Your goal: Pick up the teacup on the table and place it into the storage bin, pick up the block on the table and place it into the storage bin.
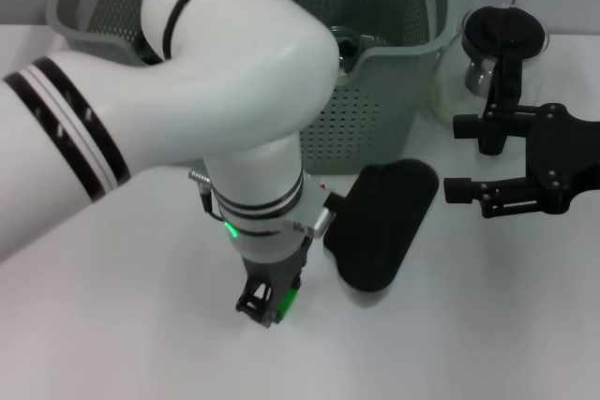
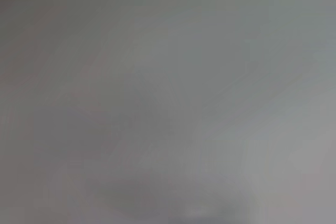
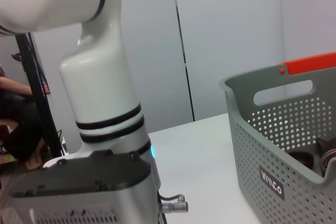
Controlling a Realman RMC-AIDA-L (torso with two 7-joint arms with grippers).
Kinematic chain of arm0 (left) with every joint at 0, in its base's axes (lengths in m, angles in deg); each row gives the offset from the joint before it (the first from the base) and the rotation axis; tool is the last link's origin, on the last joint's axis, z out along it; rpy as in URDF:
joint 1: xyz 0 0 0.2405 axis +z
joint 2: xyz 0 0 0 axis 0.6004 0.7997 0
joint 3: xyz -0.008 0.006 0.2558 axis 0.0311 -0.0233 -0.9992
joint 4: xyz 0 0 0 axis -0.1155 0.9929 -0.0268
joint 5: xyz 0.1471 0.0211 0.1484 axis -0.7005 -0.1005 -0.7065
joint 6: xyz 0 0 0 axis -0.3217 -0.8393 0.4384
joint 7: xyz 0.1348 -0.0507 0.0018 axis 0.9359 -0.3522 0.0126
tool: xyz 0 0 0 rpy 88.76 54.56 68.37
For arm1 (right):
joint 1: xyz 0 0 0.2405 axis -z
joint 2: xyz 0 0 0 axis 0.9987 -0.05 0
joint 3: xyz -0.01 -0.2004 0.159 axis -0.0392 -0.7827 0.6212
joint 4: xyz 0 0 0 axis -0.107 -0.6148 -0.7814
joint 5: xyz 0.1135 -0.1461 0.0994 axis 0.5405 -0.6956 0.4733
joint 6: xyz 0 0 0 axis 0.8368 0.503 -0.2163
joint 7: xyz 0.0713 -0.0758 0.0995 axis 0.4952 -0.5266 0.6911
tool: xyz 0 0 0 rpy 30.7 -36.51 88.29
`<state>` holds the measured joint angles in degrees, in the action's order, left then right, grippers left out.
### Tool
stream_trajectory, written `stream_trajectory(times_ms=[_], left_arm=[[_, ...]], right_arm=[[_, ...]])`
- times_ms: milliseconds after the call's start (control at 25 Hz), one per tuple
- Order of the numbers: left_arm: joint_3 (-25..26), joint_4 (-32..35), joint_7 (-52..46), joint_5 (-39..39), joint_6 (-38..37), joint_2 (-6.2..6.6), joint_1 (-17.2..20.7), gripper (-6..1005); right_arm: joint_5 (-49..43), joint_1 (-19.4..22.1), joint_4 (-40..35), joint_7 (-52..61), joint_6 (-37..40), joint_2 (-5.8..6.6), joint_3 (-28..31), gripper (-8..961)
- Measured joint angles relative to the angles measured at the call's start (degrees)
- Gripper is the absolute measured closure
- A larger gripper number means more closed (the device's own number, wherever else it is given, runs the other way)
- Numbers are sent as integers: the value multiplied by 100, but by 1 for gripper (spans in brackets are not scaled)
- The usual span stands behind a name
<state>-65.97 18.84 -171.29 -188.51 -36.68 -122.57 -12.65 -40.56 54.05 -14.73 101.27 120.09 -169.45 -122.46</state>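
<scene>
Head view: the left claw [image 1: 269,303] is lowered onto the white surface [image 1: 487,325], closed around a small green block [image 1: 290,301]. The right claw [image 1: 461,158] hangs open beside the grey-green perforated plastic storage bin [image 1: 375,91].

Left wrist view: nothing can be made out.

Right wrist view: a dark teacup [image 3: 326,157] appears to lie inside the bin already; the block is judged still to be binned.

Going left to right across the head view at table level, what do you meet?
Left gripper down on the table, closed around a green block → black camera on the left wrist → right gripper, open beside the glass pot. The storage bin stands behind.
</scene>
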Motion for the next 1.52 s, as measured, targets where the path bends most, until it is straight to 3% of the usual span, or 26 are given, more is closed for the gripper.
stream_trajectory(times_ms=[120,200,280,440,600,720,960,1080,1200,1440,1520], left_arm=[[266,476,-119,27,-351,-1,59,586],[736,940,-146,226,-817,-1,131,587],[1478,1418,-164,631,-1333,1,199,587],[3507,1953,-125,1731,-1970,50,377,587],[5365,2013,-149,2241,-1721,68,482,586],[6291,1760,-361,2408,-1114,171,429,587],[6436,149,-1065,2418,702,765,113,589],[6391,-596,-1277,2214,1296,941,-93,587],[6368,-971,-1648,1872,1936,986,-186,584],[6358,-885,-1741,1756,2019,949,-131,578],[6373,-694,-1751,1766,1903,930,-48,425]], right_arm=[[0,4,0,-7,19,11,0,25],[0,6,0,-7,38,23,0,25],[0,33,0,-42,49,48,-1,25],[0,73,0,-142,50,76,0,25],[-9,82,-10,-171,56,128,-36,25],[-22,74,-45,-174,57,151,-59,25],[-32,13,-20,-277,57,204,-134,25],[-32,5,-11,-311,56,204,-203,26],[-32,2,-10,-310,59,201,-228,26],[-32,9,-9,-309,65,187,-250,25],[-32,17,-9,-311,70,183,-250,26]])
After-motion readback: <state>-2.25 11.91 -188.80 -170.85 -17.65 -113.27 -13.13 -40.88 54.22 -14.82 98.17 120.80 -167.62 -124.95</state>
